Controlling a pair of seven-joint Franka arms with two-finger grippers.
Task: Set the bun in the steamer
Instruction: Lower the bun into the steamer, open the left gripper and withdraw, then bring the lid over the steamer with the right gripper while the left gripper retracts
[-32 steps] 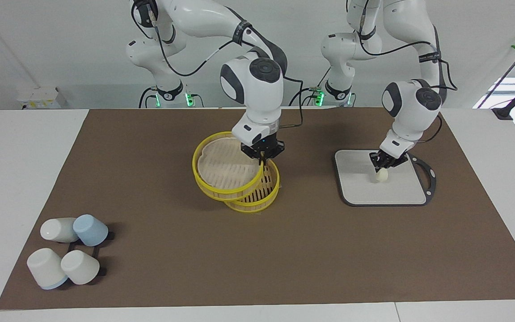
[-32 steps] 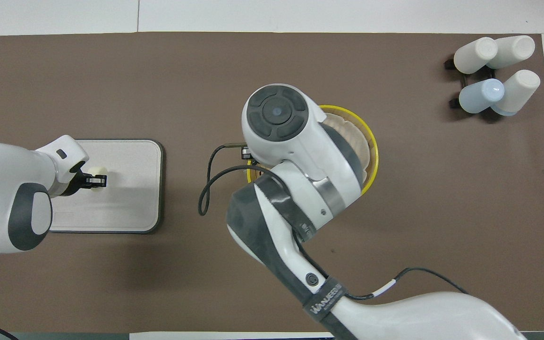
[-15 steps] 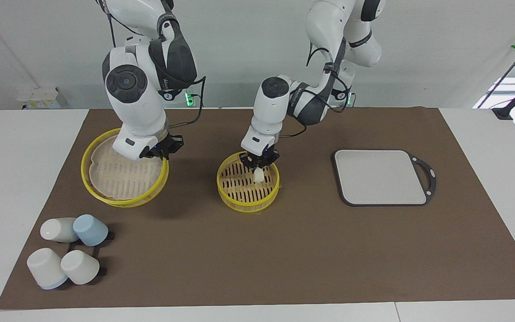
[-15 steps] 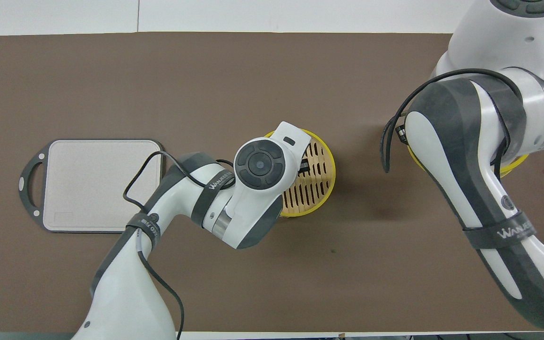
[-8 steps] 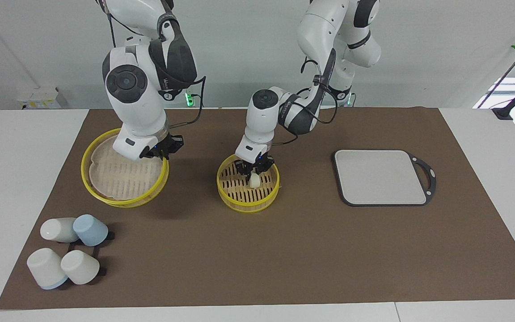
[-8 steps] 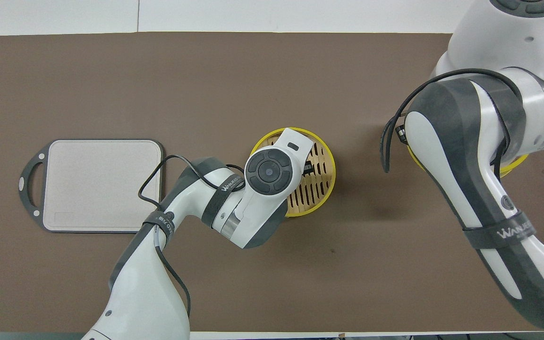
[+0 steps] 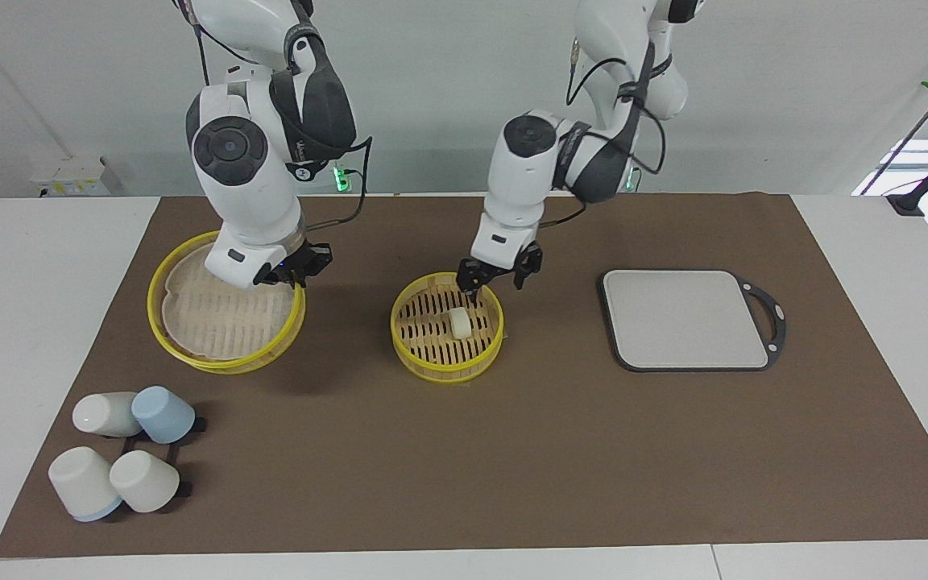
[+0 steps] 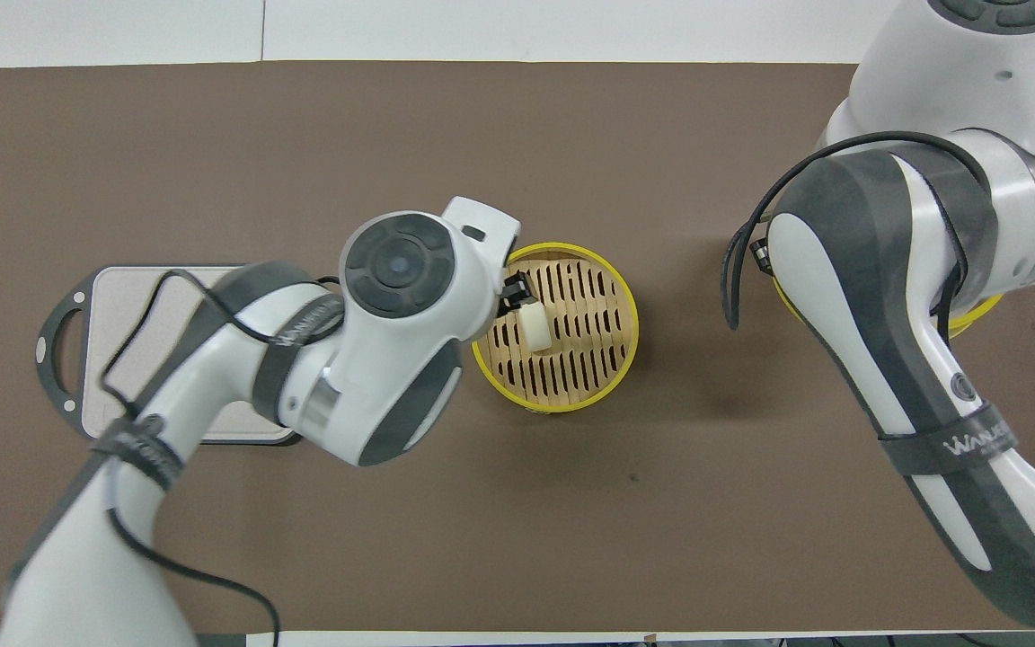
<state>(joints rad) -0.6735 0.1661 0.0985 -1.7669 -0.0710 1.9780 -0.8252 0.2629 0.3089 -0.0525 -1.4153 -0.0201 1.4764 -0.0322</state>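
Note:
The bun (image 7: 459, 322) lies free on the slatted floor of the steamer (image 7: 432, 362) in the middle of the mat. It also shows in the overhead view (image 8: 535, 326), inside the steamer (image 8: 612, 359). My left gripper (image 7: 498, 279) is open and empty, raised just over the steamer's rim nearest the cutting board, apart from the bun. In the overhead view it (image 8: 516, 293) shows at that same rim. My right gripper (image 7: 296, 271) is shut on the rim of the paper-lined yellow tier (image 7: 214, 314) and holds it toward the right arm's end of the table.
A grey cutting board (image 7: 685, 318) with a dark handle lies toward the left arm's end, partly under the left arm in the overhead view (image 8: 113, 305). Several white and blue cups (image 7: 122, 451) lie on a black rack at the corner farthest from the robots.
My left gripper has opened and let go of the bun, which now rests in the steamer. It has risen and moved from the cutting board to the steamer. The right arm has risen a little and moved toward its end of the table.

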